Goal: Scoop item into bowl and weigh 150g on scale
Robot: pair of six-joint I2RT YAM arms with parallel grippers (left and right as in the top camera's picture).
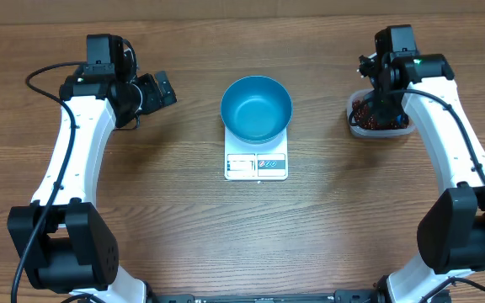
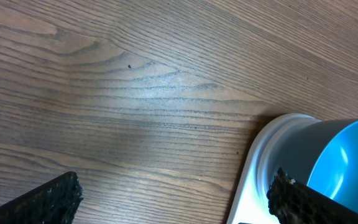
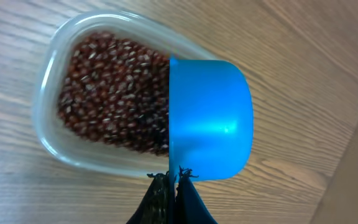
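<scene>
Left arm idle, bowl on the scale, right arm with the scoop at the beans.

At the left of the wooden table [image 1: 310,244], the left gripper [image 1: 157,89] hovers with its jaws spread wide and nothing between them, pointing toward the centre. In the middle, the deep blue bowl [image 1: 256,108] sits on the white scale [image 1: 256,164], covering the back part of its platform, with the display strip on the edge nearest the robot. Well apart to the right, a clear plastic tub [image 3: 48,106] holds the dark red-brown beans [image 3: 110,93] in a loose heap. The right gripper [image 3: 173,186] is poised above this tub, fingers pinched together on a small blue scoop [image 3: 210,118]. In the right wrist view, the scoop's straight edge lies over the beans while its rounded body reaches past the tub's rim.
</scene>
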